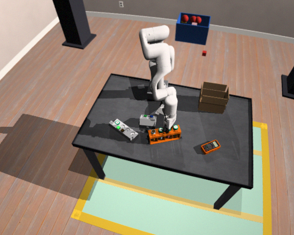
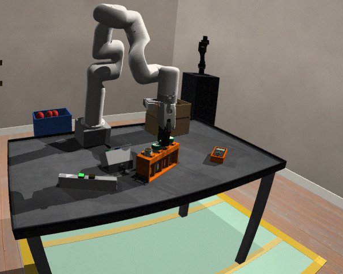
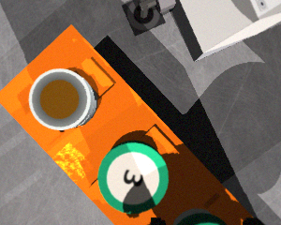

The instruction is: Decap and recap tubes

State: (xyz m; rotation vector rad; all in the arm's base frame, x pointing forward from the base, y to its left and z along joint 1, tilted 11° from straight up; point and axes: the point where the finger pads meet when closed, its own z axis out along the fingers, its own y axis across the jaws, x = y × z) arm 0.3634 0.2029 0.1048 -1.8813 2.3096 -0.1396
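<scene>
A matte white seven-joint arm (image 2: 138,56) is showing rounded, tube-like links with faint seams at the joints, standing on a grey block pedestal (image 2: 80,138). Just above the tool, a pale grey angular bracket (image 2: 149,101) is jutting sideways from the wrist. The gripper (image 2: 164,138) is carrying a light grey body with a small round fitting, tapering into dark, near-black fingers (image 2: 163,136).

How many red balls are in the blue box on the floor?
3, side by side in the blue box: left ball, middle ball, right ball. Others may hide underneath.
</scene>
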